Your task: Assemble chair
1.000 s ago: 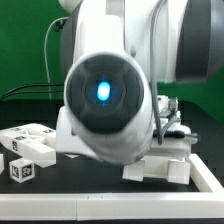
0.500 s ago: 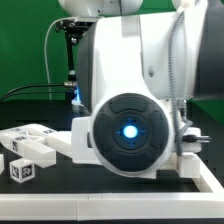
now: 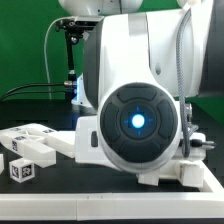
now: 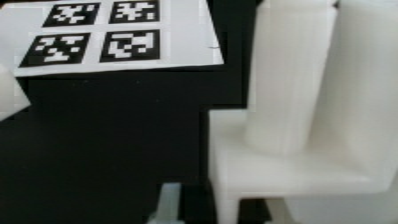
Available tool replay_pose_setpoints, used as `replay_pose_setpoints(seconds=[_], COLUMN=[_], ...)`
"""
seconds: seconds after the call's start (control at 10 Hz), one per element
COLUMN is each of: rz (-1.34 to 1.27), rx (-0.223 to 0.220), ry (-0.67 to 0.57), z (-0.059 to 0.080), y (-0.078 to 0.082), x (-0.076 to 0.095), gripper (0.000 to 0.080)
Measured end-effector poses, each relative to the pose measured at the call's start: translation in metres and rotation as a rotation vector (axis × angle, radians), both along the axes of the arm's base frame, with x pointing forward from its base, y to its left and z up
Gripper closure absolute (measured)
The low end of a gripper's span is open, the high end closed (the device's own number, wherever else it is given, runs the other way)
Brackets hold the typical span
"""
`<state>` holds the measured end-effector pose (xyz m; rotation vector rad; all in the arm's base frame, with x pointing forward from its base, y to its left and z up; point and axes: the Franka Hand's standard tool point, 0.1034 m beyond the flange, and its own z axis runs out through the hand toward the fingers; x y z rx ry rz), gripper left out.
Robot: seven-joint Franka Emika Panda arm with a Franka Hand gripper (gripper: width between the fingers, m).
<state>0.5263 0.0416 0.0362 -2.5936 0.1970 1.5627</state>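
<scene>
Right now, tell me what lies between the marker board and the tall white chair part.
Nothing but bare black table between the marker board and the chair part; the wrist view shows it. In the exterior view the arm blocks that stretch.

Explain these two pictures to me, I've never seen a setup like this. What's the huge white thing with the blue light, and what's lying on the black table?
The huge rounded white shape with the blue light is part of the robot arm. It sits very close to the camera that stands off the arm, so it hides much of the scene. At that exterior view's left, loose white blocks with small black-and-white tags lie on the black table. These are parts of the chair being put together.

The other picture comes from a camera on the arm's wrist. It shows a chunky white chair piece with upright bars, seen from close up. Beside it lies the marker board, a flat white sheet with four tags.

The gripper is shut. Neither picture shows it clearly, so I cannot say that it holds anything.
</scene>
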Motion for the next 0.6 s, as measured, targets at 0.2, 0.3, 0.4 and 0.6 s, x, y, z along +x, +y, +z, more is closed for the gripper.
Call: replay_pose_setpoints(seconds=[0.2,0.3,0.4,0.6], rz=[-0.005,-0.009,-0.009,-0.010], rx=[0.008,0.007,0.007,0.006], ry=[-0.023,-0.013,-0.014,-0.012], z=[0.0008,-0.0010,-0.0015,-0.0019], y=[-0.0022,-0.0046,-0.0044,-0.0048], x=[0.0018,0.0004,0.0004,-0.0002], gripper=[0.0770,0.0767,0.0767,0.0536])
